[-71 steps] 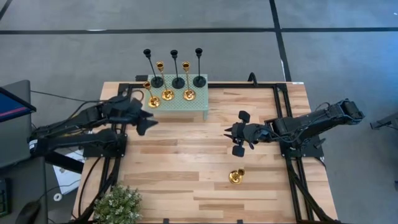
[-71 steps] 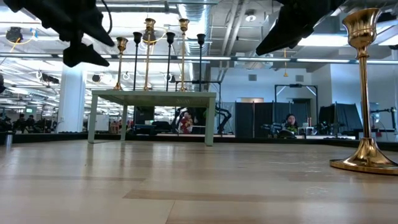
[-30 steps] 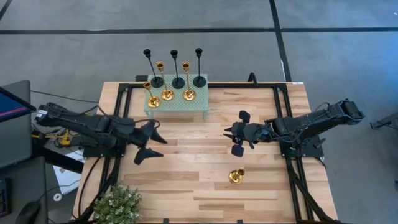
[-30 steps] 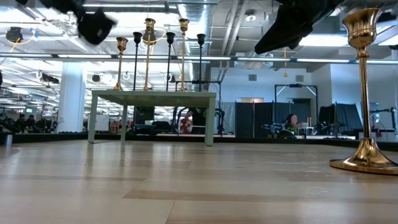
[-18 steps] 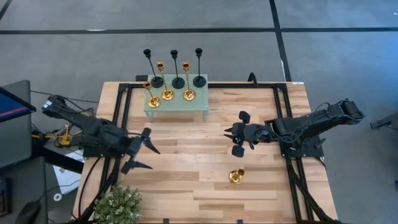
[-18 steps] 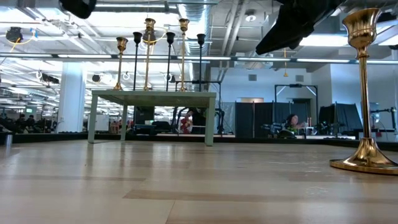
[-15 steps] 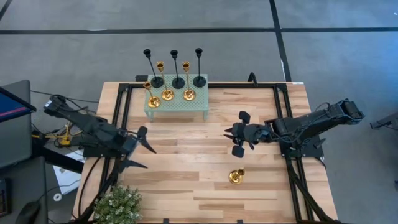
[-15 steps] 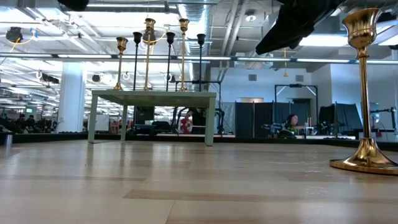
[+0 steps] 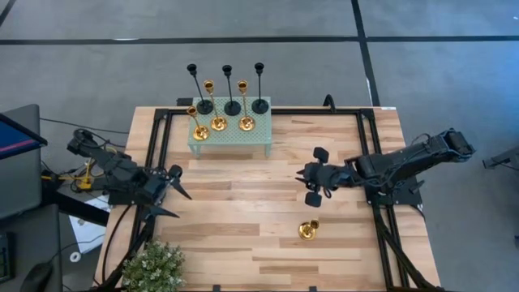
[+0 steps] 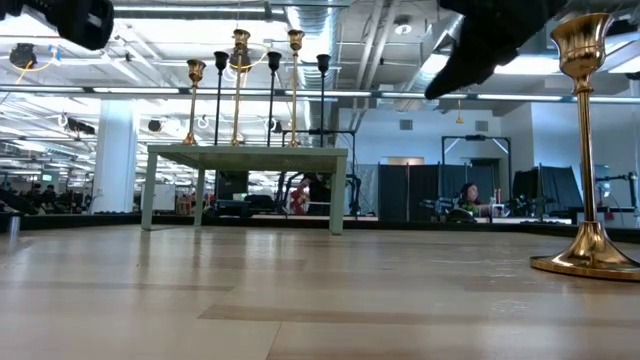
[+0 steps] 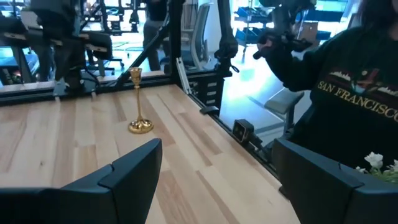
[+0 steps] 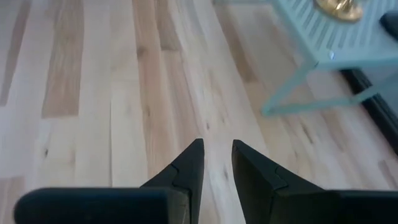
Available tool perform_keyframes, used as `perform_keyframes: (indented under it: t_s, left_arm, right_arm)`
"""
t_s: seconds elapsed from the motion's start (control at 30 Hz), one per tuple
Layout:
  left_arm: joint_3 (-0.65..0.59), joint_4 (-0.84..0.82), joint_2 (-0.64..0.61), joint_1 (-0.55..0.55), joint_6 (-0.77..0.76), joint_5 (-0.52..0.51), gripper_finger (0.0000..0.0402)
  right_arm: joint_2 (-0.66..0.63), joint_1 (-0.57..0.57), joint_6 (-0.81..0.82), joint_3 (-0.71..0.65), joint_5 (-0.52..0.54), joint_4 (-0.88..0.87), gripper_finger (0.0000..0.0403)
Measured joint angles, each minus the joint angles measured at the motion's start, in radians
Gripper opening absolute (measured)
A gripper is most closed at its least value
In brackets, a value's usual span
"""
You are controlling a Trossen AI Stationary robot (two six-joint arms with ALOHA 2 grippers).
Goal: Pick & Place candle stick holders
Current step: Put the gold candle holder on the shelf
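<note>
Fingers of the left gripper [image 9: 169, 193] are spread wide and hold nothing; they sit at the counter's [image 9: 243, 235] left edge, well apart from the stand [image 9: 231, 136]. Fingers of the right gripper [image 9: 312, 177] are also empty; in the high view they look parted, while the right wrist view [image 12: 216, 163] shows their tips close together with only a narrow gap. They hang over the counter's middle, on the near side of the stand and toward its right end.

Six holders stand on the stand: three black [image 9: 228, 89] along its far side, three gold [image 9: 218, 105] along its near side. A seventh gold holder [image 9: 307, 229] stands alone on the counter, well apart from the stand, just nearer than the right fingers and not touching them. The left wrist view shows it upright [image 11: 140, 99] out beyond the left fingers, with bare wood between.

Wide bare planks lie between the stand and the lone holder, and between the two arms. A black frame [image 9: 369, 122] runs along the counter's sides. A plant [image 9: 154, 266] sits at the corner near the left arm. A person in a dark sweatshirt [image 11: 348, 93] stands past the counter's edge; a large hall shows behind the stand [image 10: 245, 155] in the low view.
</note>
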Motion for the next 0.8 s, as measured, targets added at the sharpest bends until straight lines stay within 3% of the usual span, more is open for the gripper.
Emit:
perform_keyframes:
  t_s: [0.27, 0.57, 0.8]
  left_arm:
    - [-0.008, 0.001, 0.005, 0.000, 0.018, 0.000, 0.0305]
    - [-0.008, 0.012, 0.015, 0.000, 0.016, 0.000, 0.0305]
    - [-0.007, 0.054, 0.061, 0.000, 0.016, 0.000, 0.0305]
  right_arm:
    - [-0.017, 0.019, 0.059, -0.001, 0.003, -0.113, 0.0074]
    - [-0.117, 0.017, 0.042, 0.000, 0.003, -0.089, 0.0074]
    - [-0.119, 0.018, 0.042, 0.000, 0.001, -0.087, 0.0074]
